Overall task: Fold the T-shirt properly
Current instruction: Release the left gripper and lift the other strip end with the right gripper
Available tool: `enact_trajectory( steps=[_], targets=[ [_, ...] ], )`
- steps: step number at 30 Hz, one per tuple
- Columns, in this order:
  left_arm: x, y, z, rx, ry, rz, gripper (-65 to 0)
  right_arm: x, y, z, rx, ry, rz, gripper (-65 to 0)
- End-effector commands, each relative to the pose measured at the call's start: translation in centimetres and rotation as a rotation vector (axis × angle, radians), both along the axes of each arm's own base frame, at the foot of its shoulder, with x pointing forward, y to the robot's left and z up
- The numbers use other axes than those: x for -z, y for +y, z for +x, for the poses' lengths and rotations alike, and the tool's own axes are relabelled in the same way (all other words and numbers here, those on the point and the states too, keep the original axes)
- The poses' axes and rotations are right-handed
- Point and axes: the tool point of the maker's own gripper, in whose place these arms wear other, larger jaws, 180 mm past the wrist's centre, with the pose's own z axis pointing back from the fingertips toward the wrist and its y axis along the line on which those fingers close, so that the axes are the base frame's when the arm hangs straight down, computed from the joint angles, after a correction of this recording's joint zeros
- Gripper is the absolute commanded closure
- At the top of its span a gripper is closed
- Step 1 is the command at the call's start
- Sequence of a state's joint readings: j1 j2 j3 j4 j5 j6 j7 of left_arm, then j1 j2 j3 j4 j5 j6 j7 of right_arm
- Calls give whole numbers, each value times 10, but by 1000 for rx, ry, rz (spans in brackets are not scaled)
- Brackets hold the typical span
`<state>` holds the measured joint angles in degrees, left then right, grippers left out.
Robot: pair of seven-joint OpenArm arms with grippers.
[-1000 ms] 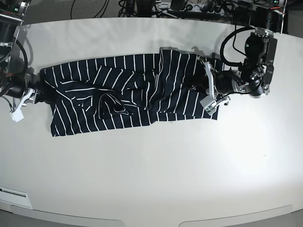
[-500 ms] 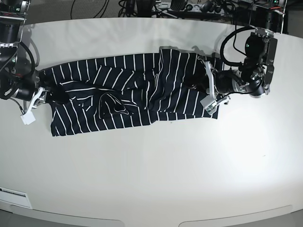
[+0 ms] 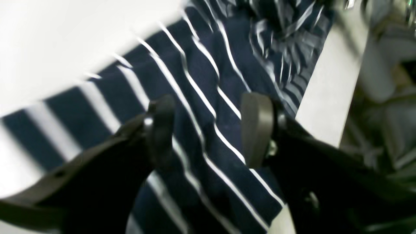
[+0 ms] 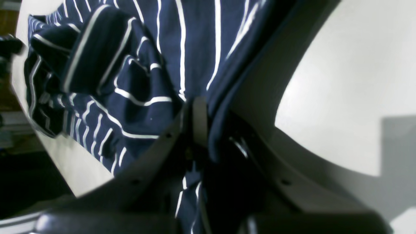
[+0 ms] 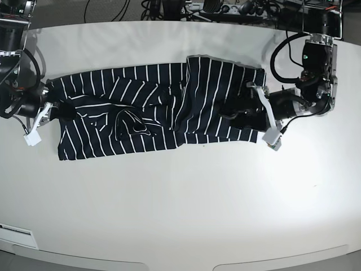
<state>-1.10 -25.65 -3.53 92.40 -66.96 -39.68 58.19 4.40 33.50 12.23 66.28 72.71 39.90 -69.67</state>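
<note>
Navy white-striped cloth T-shirt (image 5: 152,107) lies half-folded lengthwise, rumpled; right hand (image 4: 203,122) pinches its edge, left hand (image 3: 208,130) gapes empty.

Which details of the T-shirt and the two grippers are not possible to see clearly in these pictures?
- Left wrist view: far end of the T-shirt is blurred by motion.
- Right wrist view: how much cloth the right gripper pinches is hidden by its own fingers.
- Base view: the left gripper hides the hem beneath it.

Bright overhead light; left wrist view motion-blurred, dim-edged.
</note>
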Motion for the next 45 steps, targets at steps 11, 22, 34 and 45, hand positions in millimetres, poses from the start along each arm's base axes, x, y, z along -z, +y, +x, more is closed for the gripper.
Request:
enact_trajectory(
  steps=[11,22,34,45],
  targets=[
    [-16,45,8,-123,-37,7,-351,-65,-84,62,127,-215,-457,0],
    [11,28,-20,-132,56,-48,-351,-166,-58,87,172,-502,-682,0],
    [18,5,-25,-82,72,-59,-351,-186,88,26,-222,-666,-255,0],
    [23,-5,-30,-53,83,-54,-351,-184,162,-25,-404,-660,108,0]
  ],
)
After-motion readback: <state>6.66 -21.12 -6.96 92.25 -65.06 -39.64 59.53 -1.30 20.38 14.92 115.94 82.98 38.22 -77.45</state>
